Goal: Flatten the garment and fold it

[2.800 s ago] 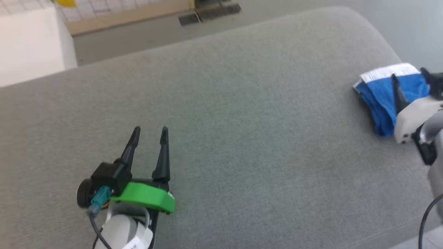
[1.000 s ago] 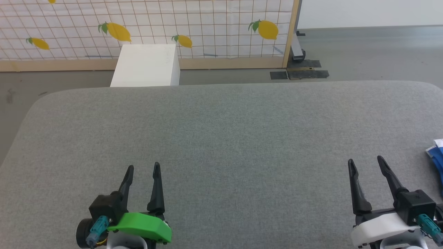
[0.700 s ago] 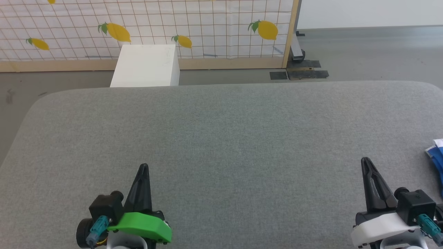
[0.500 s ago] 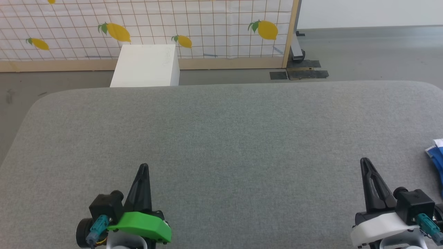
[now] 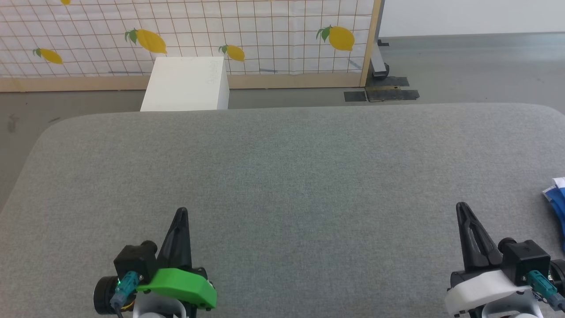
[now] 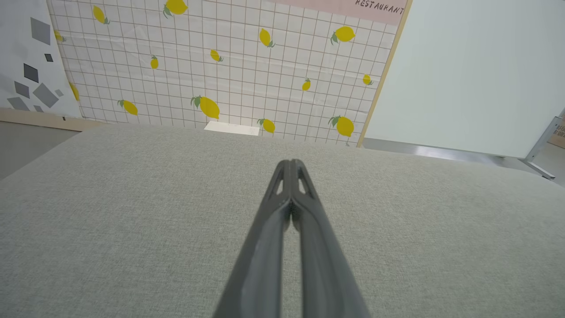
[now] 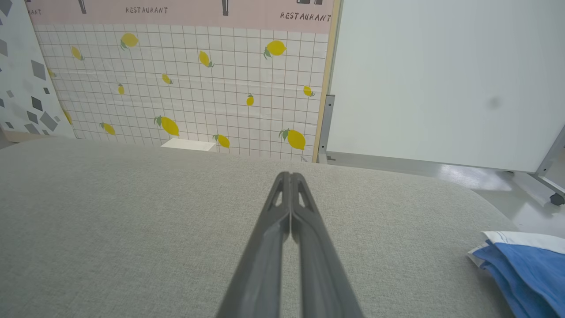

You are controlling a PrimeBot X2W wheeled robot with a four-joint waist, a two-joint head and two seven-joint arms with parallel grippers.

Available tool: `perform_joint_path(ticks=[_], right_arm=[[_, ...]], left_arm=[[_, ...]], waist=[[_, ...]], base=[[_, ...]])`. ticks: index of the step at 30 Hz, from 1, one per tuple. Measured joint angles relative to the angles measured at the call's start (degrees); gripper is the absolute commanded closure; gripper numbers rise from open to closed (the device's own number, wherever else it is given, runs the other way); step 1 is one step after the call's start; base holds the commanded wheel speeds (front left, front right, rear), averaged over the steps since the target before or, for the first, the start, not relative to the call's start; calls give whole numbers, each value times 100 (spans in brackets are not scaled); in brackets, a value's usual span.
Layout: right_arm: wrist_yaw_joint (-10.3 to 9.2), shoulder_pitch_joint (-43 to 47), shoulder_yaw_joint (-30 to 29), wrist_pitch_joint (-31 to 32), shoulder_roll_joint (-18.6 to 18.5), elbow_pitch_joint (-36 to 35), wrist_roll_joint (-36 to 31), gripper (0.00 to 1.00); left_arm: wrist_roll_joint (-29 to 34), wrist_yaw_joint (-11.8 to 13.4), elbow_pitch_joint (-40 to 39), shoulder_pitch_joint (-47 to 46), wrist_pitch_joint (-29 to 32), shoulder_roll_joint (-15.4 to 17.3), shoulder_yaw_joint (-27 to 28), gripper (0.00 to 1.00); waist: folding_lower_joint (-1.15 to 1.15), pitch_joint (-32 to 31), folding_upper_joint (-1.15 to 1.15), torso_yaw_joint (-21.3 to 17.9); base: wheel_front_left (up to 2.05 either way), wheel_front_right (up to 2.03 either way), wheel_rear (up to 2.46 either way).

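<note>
A grey cloth-covered tabletop (image 5: 282,176) with rounded far corners spreads across the head view; beyond its far edge lies a grey floor (image 5: 463,66), and at the far left stands a screen (image 5: 198,31) printed with a white grid and yellow lemons, closed off on its right by a wooden post (image 5: 370,44); in the right wrist view a plain white panel (image 7: 441,79) stands to the right of that post; a white box (image 5: 185,84) sits on the floor against the screen, just past the tabletop's far edge; two dark patches of tape (image 5: 382,93) lie on the floor by the foot of the post.

The garment (image 5: 557,198) lies on the tabletop at its right side, cut off by the right edge of the head view; the right wrist view shows it (image 7: 525,265) as stacked blue layers with a white band along the far side, lying flat near the tabletop's rounded right corner; it is to the right of the right gripper and apart from it, touched by neither arm.

The left gripper (image 5: 181,214), under a green cover, is at the near left above bare cloth, pointing far; its jaws are pressed together, tips meeting with nothing between them, as the left wrist view (image 6: 291,163) confirms; the right gripper (image 5: 461,206), under a white cover, is at the near right, pointing far; its jaws are likewise pressed together and empty (image 7: 289,175).
</note>
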Motion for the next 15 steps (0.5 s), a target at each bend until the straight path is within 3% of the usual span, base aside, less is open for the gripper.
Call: perform_joint_path(ticks=[15], right_arm=[[0,-18,51,130,1,-2,0,100]], left_arm=[[161,-1,-88,0,191,0,88,100]], waist=[[0,1,0,3]], base=[[0,0,0]])
